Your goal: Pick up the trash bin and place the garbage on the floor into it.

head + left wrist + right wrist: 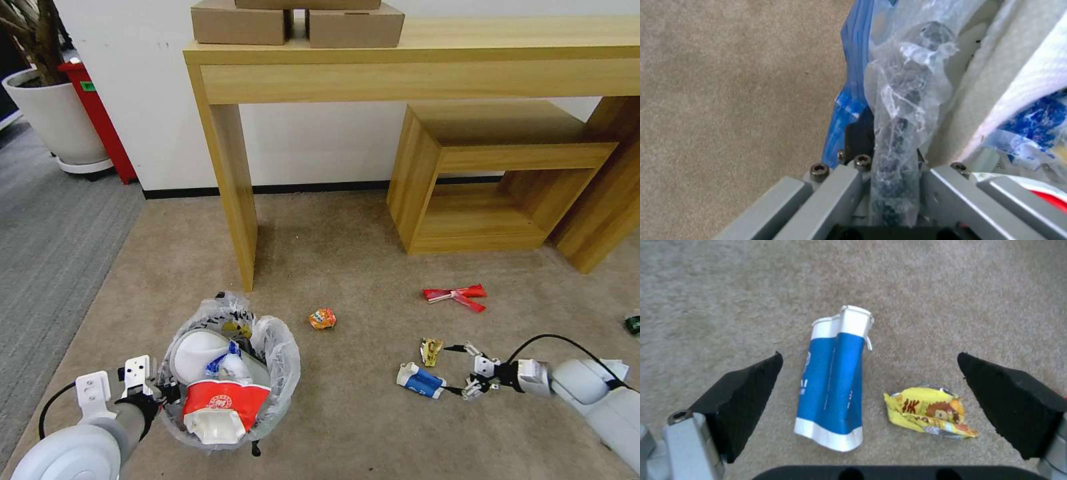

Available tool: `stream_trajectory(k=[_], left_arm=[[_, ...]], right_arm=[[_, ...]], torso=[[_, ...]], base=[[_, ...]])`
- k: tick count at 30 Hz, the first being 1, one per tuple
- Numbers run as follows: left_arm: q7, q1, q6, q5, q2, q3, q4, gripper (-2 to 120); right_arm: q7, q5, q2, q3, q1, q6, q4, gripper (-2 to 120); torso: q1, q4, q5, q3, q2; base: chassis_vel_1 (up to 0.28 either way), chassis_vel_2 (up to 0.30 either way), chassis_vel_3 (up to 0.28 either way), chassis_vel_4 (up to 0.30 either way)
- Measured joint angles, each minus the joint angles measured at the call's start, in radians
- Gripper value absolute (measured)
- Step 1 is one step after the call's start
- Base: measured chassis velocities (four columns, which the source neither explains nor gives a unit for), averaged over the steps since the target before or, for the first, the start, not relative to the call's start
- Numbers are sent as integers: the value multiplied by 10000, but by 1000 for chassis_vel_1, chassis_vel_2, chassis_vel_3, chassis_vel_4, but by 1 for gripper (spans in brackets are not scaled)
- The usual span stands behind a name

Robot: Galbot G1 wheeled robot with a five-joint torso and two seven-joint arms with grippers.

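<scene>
- Floor [360, 427]: beige-tan short-pile carpet, meeting a grey striped carpet [47, 227] on the robot's left.
- Trash bin [230, 373]: sitting on the beige carpet at front left, whitish bag puffing over its rim.
- Orange packet [323, 319]: lying crumpled just right of the bin, apart from it.
- Blue-and-white carton [421, 381]: lying flat on its side at front right.
- Yellow wrapper [431, 351]: lying crumpled just beside the carton, not touching it.
- Red wrappers [457, 296]: lying farther back on the carpet, near the low wooden shelf unit [493, 173].
- Wooden console table [233, 173]: standing on the carpet against the wall.
</scene>
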Motion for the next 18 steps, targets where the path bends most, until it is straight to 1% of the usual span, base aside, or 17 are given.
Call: stream_trajectory(k=[6, 11, 12, 15, 18], left_arm=[[13, -22, 0, 158, -94, 106, 158, 0], [55, -69, -4, 250, -151, 180, 274, 0], [55, -69, -4, 250, -151, 180, 274, 0], [112, -87, -14, 367, -211, 226, 374, 0], [166, -94, -23, 407, -214, 237, 424, 0]], right_arm=[[256, -244, 373, -328, 212, -2, -586, 100], [549, -380, 892, -748, 684, 65, -1318, 100], [549, -380, 892, -748, 684, 65, -1318, 100], [714, -498, 1224, -892, 999, 138, -1784, 100], [770, -532, 1332, -938, 1079, 159, -1944, 100]], torso=[[0, -2, -1, 0, 0], [0, 0, 0, 0, 0], [0, 0, 0, 0, 0], [-1, 1, -1, 0, 0], [-1, 0, -1, 0, 0]], base=[[0, 0, 0, 0], [0, 0, 0, 0], [0, 0, 0, 0], [0, 0, 0, 0], [0, 0, 0, 0]])
